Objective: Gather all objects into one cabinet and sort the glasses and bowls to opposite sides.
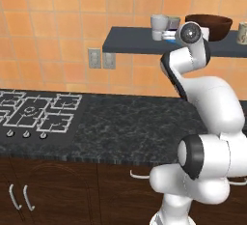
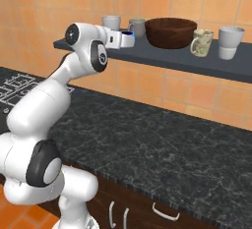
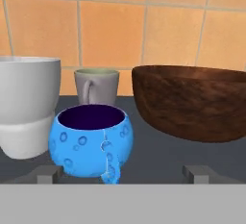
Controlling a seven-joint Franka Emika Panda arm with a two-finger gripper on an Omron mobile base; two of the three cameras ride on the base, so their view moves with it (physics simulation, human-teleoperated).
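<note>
Tableware is seen gathered on the dark slate-grey shelf board [image 2: 172, 58] fixed to the orange tiled wall above the black speckled worktop [image 2: 162, 149]. In the right base view, from the left, a pale cup [image 2: 111, 22] is placed at the back, then the gripper [image 2: 129, 39] with the small blue bowl [image 2: 129, 35] at its tips, a grey mug [image 2: 137, 27] behind it, the big brown bowl [image 2: 171, 32], the beige patterned mug [image 2: 201, 42] and another pale cup [image 2: 230, 42] near the right end.

The arm is raised from the base, bent at the elbow and stretched level with the shelf, the hand pointed at the wall. In the hand view the two finger tips are spread wide, one at the lower left side of the blue bowl [image 3: 91, 139], the other well off to its right; whether the left one is pressed on it cannot be told. The bowl is glossy bright blue with ring-like spots, a dark purple inside and a small handle turned toward the camera.

In that view the pale cup [image 3: 26, 105] is seen just beside the blue bowl on its left, perhaps touching. The grey mug [image 3: 96, 86] stands behind it, apart. The brown bowl [image 3: 192, 103] is set to its right with a gap of bare shelf between them. In the left base view the shelf's [image 1: 135, 40] left part is bare, and the hob [image 1: 36, 110] lies on the worktop well below.
</note>
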